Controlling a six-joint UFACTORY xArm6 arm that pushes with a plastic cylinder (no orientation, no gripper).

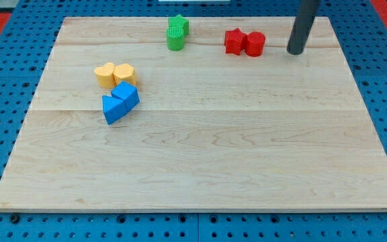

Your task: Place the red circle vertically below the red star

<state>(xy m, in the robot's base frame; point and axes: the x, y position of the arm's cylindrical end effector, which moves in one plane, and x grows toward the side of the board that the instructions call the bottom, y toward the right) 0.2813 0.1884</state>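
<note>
The red star [234, 41] and the red circle [255, 44] sit side by side, touching, near the view's top, right of centre. The circle is on the star's right. My tip [294, 51] rests on the board to the right of the red circle, a short gap away, not touching it. The rod rises out of the view's top.
A green star [178, 25] and a green circle [175, 41] stand at top centre. Two yellow blocks [115, 74] and two blue blocks [120, 103] cluster at the left. The wooden board [200, 154] lies on a blue pegboard.
</note>
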